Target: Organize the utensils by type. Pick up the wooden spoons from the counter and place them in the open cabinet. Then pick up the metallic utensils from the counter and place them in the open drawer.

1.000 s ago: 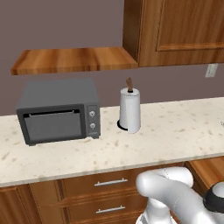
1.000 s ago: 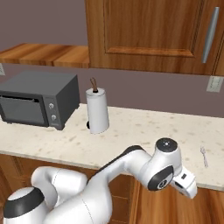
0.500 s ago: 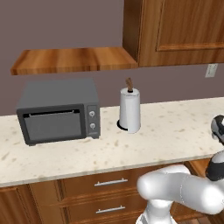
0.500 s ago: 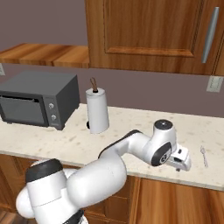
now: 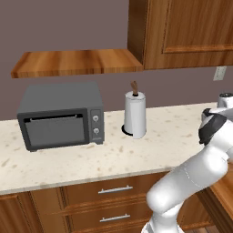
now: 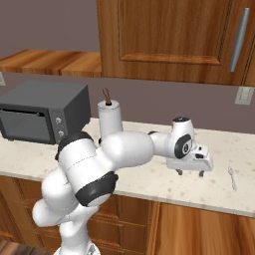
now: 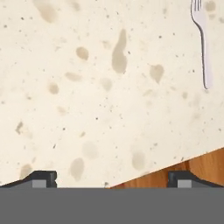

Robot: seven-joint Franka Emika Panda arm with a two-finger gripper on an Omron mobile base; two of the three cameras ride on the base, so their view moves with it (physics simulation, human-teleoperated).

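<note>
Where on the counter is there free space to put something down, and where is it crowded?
Free: the counter in front of the toaster oven and paper towel roll, and the stretch between that roll and the fork. Crowded: the back left, where oven and roll stand close together.

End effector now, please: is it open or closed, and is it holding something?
End effector: open, holding nothing, above the counter.

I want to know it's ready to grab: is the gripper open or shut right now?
Open. In the hand view the gripper's two fingertips stand far apart with only bare counter and some brown wood past its edge between them; nothing is held.
</note>
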